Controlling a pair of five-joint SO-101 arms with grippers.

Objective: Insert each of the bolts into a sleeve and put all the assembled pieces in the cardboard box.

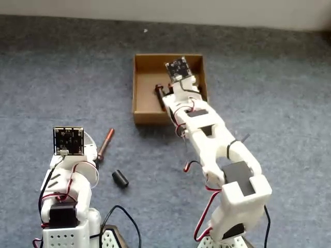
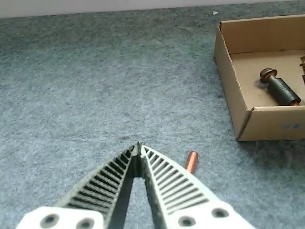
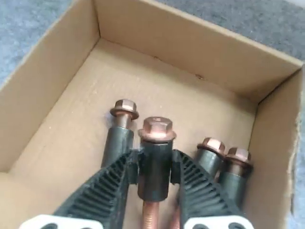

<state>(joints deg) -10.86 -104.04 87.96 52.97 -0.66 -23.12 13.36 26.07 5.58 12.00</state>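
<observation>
Now the right pincer (image 3: 155,160) opens around a sleeved bolt (image 3: 156,138) in the cardboard box (image 3: 190,43), beside three assembled pieces (image 3: 119,140). Left pincer (image 2: 139,149): closed.

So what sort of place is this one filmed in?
Likely an indoor robot test setup: a grey carpeted surface running up to a pale wall, with a cardboard box and a loose bolt on it.
</observation>
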